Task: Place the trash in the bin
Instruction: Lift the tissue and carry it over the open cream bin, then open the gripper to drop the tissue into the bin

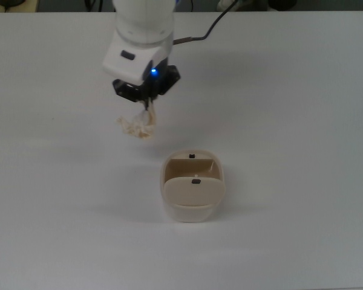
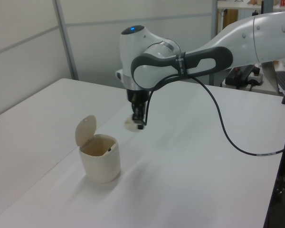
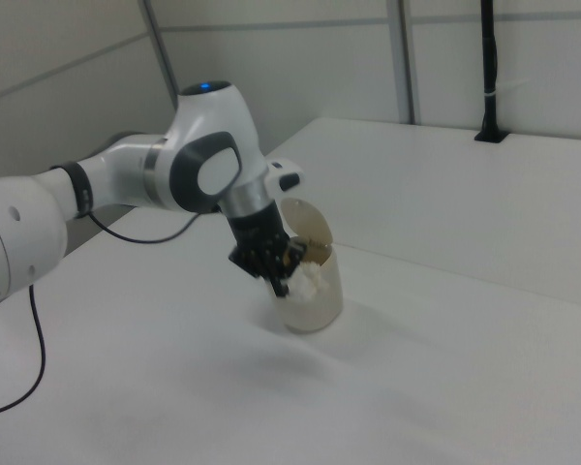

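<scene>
The trash (image 1: 137, 125), a crumpled cream wad of tissue, hangs in the air with my gripper (image 1: 146, 104) shut on its top. The left view shows the trash (image 2: 130, 123) held above the table, up and to the right of the bin (image 2: 100, 157). In the right view the trash (image 3: 303, 281) overlaps the bin (image 3: 315, 291) behind it. The beige bin (image 1: 192, 193) stands with its pale flap lid (image 2: 85, 129) swung up, its inside showing. In the top view the wad sits up and to the left of the bin's rim.
A white table (image 1: 290, 121) carries everything. The arm's black cable (image 2: 223, 128) loops down over the table on the left view's right. A black post (image 3: 488, 77) stands at the far table edge in the right view.
</scene>
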`<state>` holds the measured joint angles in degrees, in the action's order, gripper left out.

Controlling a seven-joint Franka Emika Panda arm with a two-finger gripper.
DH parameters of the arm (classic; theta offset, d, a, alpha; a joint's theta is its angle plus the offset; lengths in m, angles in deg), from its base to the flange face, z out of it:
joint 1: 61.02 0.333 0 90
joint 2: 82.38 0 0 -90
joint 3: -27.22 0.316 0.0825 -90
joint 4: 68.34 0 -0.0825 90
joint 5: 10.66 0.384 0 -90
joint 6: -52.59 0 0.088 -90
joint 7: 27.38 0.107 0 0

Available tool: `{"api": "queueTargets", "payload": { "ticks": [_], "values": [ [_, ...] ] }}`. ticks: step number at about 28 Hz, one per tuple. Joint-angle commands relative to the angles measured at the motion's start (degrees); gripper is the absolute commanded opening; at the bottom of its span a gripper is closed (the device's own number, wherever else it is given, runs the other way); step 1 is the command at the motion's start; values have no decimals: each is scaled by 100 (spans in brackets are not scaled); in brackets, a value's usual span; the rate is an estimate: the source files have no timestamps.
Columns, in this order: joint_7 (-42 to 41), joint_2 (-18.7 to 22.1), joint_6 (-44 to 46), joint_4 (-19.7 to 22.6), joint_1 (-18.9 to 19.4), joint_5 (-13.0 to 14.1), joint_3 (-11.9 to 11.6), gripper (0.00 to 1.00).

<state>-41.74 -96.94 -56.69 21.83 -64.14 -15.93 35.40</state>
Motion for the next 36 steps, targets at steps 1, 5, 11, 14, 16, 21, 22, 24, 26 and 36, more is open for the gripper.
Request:
{"api": "queueTargets", "payload": {
  "ticks": [1,5,11,14,16,21,22,24,26,36],
  "values": [
    [47,-91,-918,0,40,219,218,0],
    [275,-276,-1736,9,128,202,324,0],
    [530,-627,-2729,26,374,123,315,0],
    [679,-742,-2915,17,409,114,315,12],
    [724,-759,-2915,26,409,123,298,53],
    [803,-751,-2898,35,409,123,289,100],
    [803,-751,-2880,35,409,123,289,100],
    [803,-716,-2854,35,401,123,271,100],
    [820,-628,-2749,35,348,149,263,100],
    [882,31,-834,0,277,228,-124,100]
  ]
}}
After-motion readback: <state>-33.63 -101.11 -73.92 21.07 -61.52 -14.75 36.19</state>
